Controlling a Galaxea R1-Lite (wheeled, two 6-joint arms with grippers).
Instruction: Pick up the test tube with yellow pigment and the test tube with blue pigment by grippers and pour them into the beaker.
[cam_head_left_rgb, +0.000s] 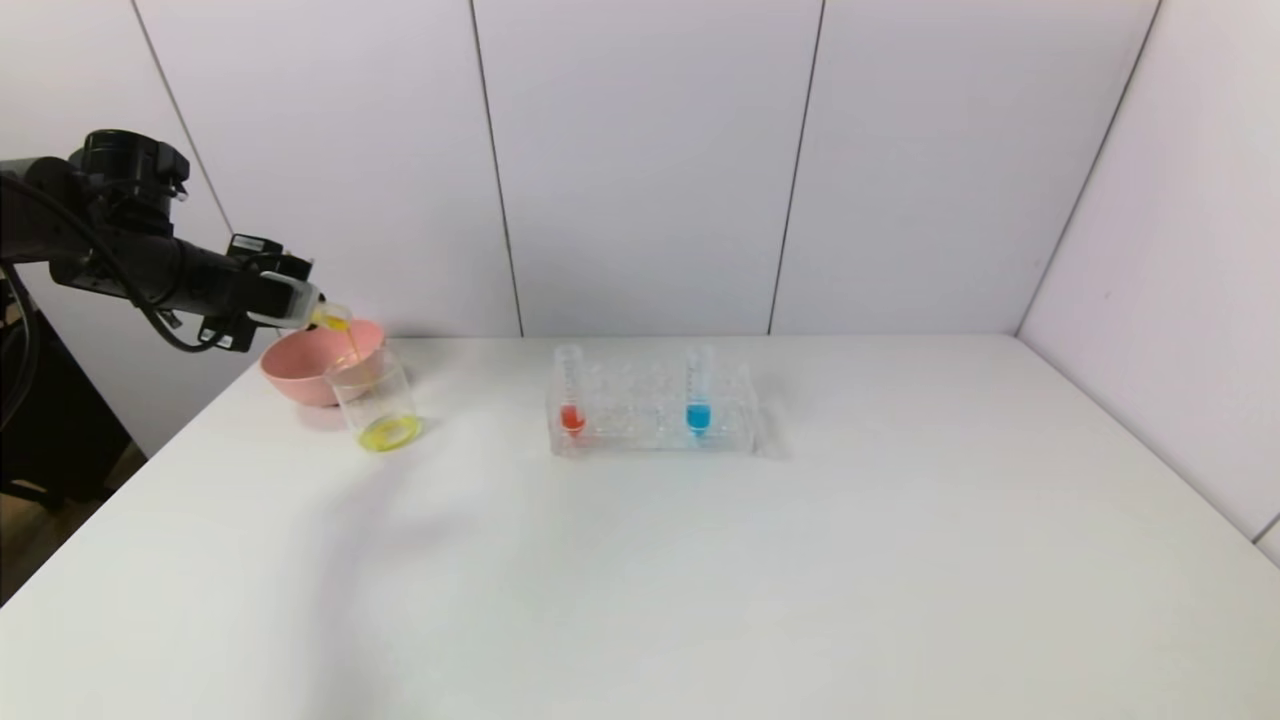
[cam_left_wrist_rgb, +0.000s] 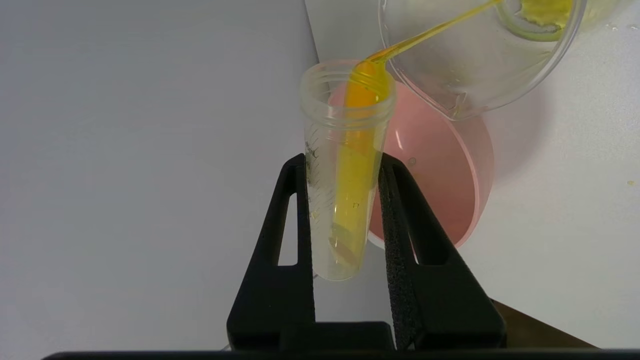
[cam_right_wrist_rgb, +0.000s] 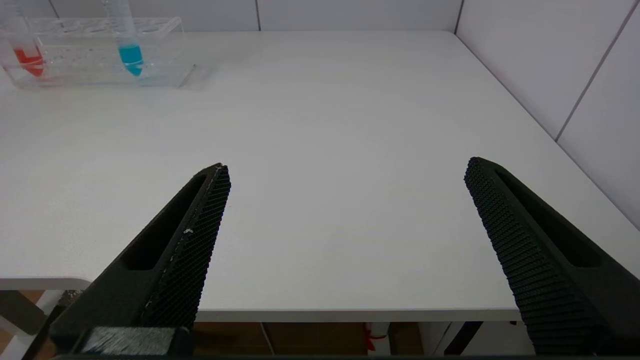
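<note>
My left gripper (cam_head_left_rgb: 300, 305) is shut on the test tube with yellow pigment (cam_left_wrist_rgb: 345, 175) and holds it tipped over the beaker (cam_head_left_rgb: 378, 400). A thin yellow stream runs from the tube's mouth (cam_head_left_rgb: 335, 318) into the beaker (cam_left_wrist_rgb: 475, 60), where yellow liquid pools at the base. The left gripper (cam_left_wrist_rgb: 342, 165) grips the tube across its middle. The test tube with blue pigment (cam_head_left_rgb: 698, 395) stands upright in the clear rack (cam_head_left_rgb: 650, 440), also seen in the right wrist view (cam_right_wrist_rgb: 129, 47). My right gripper (cam_right_wrist_rgb: 345, 175) is open and empty near the table's front edge, out of the head view.
A pink bowl (cam_head_left_rgb: 300, 370) sits just behind the beaker at the table's far left, also in the left wrist view (cam_left_wrist_rgb: 440, 170). A tube with red-orange liquid (cam_head_left_rgb: 571, 395) stands at the rack's left end. White walls close the back and right.
</note>
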